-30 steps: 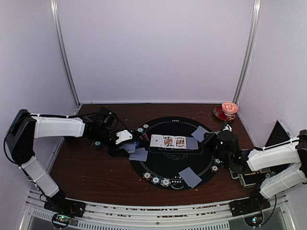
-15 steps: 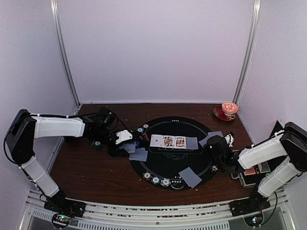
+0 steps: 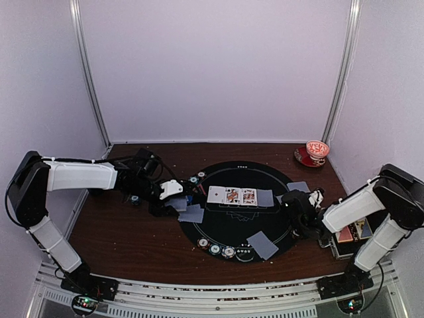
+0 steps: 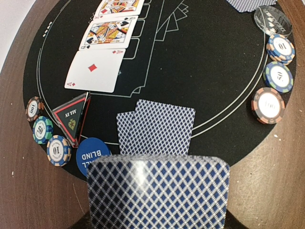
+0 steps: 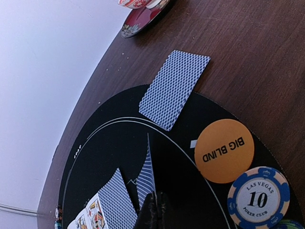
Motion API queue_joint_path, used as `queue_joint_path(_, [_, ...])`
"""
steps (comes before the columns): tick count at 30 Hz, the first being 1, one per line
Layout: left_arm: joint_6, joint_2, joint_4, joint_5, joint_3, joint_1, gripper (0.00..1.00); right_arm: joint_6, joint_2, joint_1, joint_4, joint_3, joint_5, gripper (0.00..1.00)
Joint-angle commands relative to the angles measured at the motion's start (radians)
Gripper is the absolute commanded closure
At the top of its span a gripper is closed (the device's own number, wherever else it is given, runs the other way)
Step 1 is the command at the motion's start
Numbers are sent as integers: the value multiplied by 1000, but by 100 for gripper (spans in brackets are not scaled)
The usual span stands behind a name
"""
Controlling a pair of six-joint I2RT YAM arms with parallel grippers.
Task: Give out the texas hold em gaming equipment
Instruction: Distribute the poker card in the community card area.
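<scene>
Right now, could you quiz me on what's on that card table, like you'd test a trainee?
1. True or false: the orange disc reads BIG BLIND.
2. The left hand holds: A a chip, B the card deck, C a cup.
3. How many face-up cards lie on the black mat?
Key: 1 true; 2 B; 3 three.

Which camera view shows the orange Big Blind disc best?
Right wrist: the orange disc is large and unobstructed, with its lettering readable. In the top view I cannot pick it out beside the right arm, and the left wrist view misses it.
</scene>
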Motion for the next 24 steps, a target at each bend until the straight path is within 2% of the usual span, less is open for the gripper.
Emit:
queue_joint_path(1, [-10,4,24,7,5,4,39,22,44,-10,37,23,2,100])
queue_joint_path(11, [-9,4,24,6,6,4,39,37,104,-15,30,73,-3,97])
queue_joint_path(24, [-8,4,24,6,5,5,39,86,144,-15,-5,109,52,100])
